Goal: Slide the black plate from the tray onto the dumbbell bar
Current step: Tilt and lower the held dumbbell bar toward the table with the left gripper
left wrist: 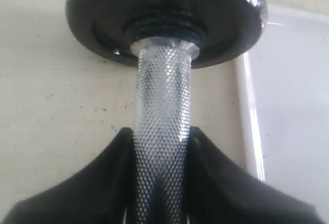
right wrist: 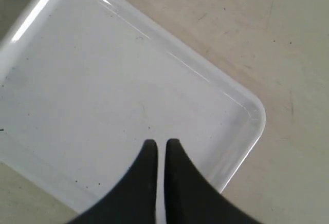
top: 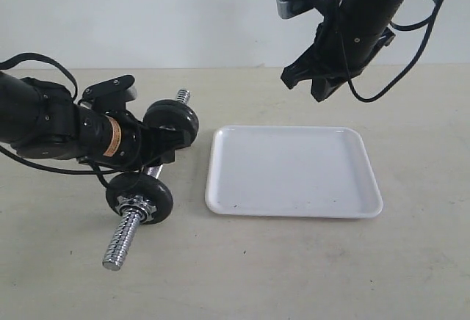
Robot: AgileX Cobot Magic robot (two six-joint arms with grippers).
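The dumbbell bar (top: 123, 241) lies slanted on the table left of the tray, and my left gripper (top: 163, 147) is shut on its knurled middle (left wrist: 162, 90). One black plate (top: 173, 120) (left wrist: 164, 13) sits on the bar's far part, close in front of my left jaws. Another black disc (top: 139, 194) sits toward the near threaded end. The white tray (top: 294, 169) holds nothing. My right gripper (top: 303, 87) hangs shut above the tray's far edge, with its fingertips (right wrist: 149, 149) over bare tray floor (right wrist: 92, 80).
The tray's rim (left wrist: 250, 116) runs close beside the bar's far plate. Bare beige table lies around the tray (right wrist: 288, 54) and in front of the bar. Black cables trail from both arms.
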